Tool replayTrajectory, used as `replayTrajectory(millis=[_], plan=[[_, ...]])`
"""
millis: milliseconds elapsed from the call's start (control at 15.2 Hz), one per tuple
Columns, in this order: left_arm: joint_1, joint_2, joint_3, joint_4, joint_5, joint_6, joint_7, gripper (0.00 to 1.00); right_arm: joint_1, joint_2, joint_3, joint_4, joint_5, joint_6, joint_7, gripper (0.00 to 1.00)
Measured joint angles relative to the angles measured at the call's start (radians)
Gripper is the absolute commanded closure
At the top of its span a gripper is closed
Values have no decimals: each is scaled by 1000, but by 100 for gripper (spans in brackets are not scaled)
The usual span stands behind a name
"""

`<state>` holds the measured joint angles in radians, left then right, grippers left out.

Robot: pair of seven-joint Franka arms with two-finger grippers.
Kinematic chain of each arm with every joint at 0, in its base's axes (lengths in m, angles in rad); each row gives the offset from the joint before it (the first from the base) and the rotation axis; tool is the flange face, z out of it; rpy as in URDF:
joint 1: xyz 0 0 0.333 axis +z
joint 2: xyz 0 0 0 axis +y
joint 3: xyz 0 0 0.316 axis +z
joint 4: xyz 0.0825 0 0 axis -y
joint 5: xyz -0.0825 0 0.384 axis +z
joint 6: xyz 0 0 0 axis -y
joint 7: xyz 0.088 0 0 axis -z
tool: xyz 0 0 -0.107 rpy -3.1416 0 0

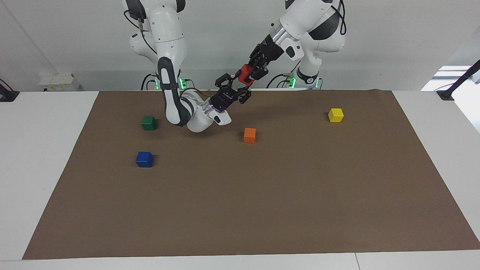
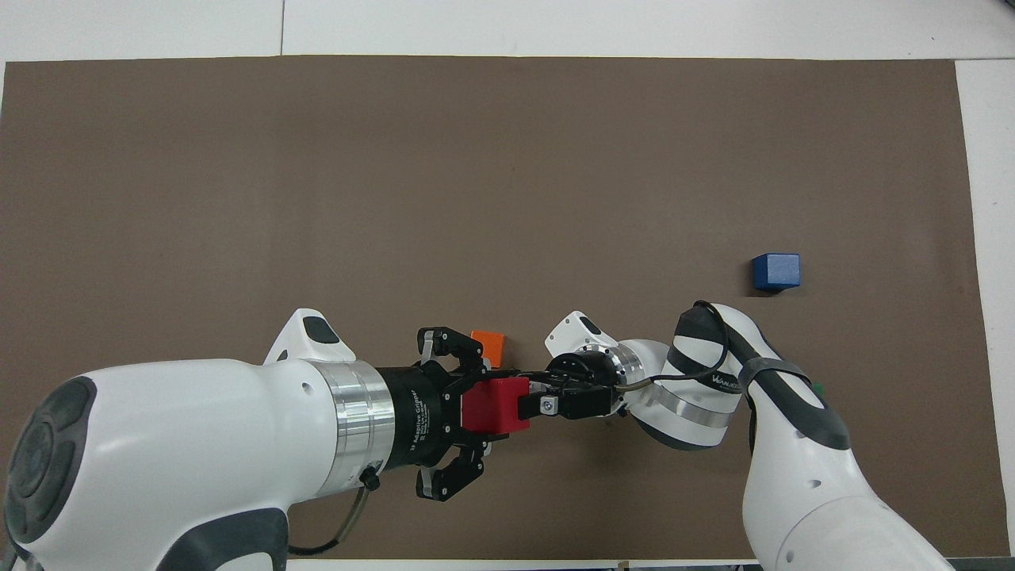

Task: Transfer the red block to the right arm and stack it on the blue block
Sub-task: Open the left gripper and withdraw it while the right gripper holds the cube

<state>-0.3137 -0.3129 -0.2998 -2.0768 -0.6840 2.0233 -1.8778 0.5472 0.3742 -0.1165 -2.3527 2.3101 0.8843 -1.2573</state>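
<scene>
The red block hangs in the air over the brown mat's strip by the robots, between the two grippers. My left gripper is shut on it from the left arm's side. My right gripper reaches up from below, and its fingertips are closed on the block's free end. The blue block sits alone on the mat toward the right arm's end of the table.
An orange cube lies on the mat under the meeting grippers. A green cube sits nearer to the robots than the blue block, by the right arm's elbow. A yellow cube lies toward the left arm's end.
</scene>
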Motion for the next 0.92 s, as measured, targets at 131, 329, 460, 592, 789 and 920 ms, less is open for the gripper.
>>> replayTrajectory(millis=[131,329,460,592,789,920], plan=[[1,0,3,-8,0,-14,-7,0,-2,0,-1,11,5,-2,-8,100],[41,-1,15,-12,1,-52,1,0,-4,0,-4,24,7,-2,-8,100],[116,-6,21,-6,1,-123,63,0,-4,0,-4,25,7,-2,-8,100],[217,-14,27,0,1,-178,153,0,-4,0,-4,25,7,-2,-8,100],[337,-17,33,2,56,-199,334,0,-6,0,-5,30,7,3,-8,100],[398,-16,33,1,103,-206,490,0,-11,-6,-7,44,7,38,2,100]])
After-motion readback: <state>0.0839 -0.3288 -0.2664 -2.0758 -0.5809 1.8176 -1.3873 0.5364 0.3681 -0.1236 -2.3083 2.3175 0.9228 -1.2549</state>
